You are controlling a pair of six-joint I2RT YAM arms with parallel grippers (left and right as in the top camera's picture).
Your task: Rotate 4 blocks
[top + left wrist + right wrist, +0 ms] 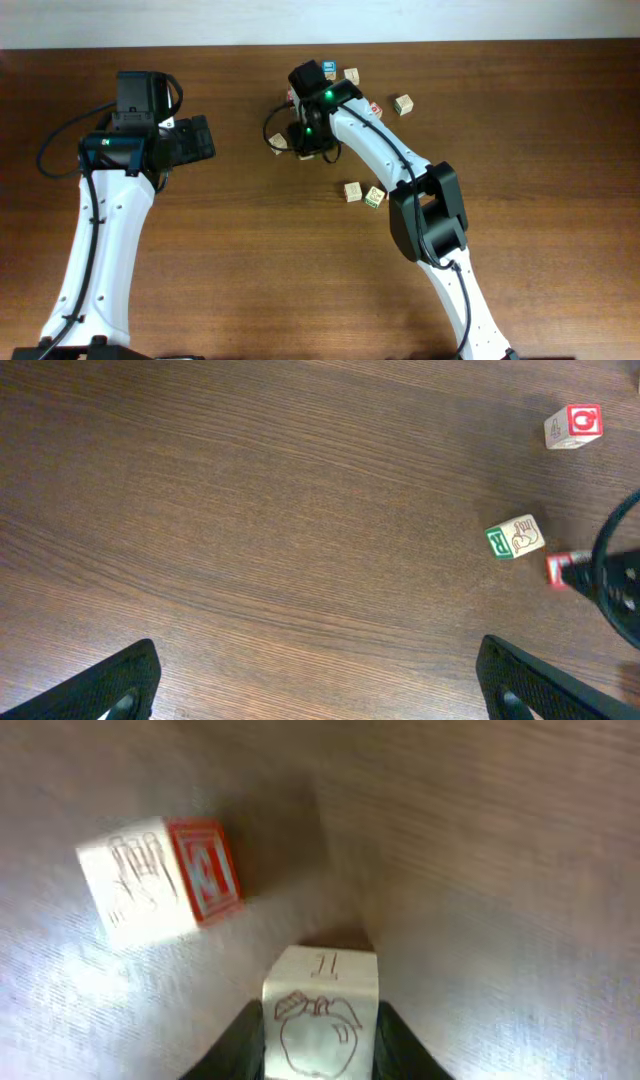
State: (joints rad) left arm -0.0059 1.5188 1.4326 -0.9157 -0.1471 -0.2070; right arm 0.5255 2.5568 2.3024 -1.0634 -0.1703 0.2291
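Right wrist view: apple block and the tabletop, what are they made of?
Apple block: looks like pale unpainted wood, matte, with thin printed line art; grain is too blurred to confirm. Tabletop: dark brown with long grain streaks and a soft sheen, so wood, veneer or wood-look laminate; the pictures cannot settle which.

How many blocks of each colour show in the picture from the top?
Blue-faced blocks: 1
Red-faced blocks: 2
Pale blocks: 6
Total: 9 showing; more may hide under the right arm.
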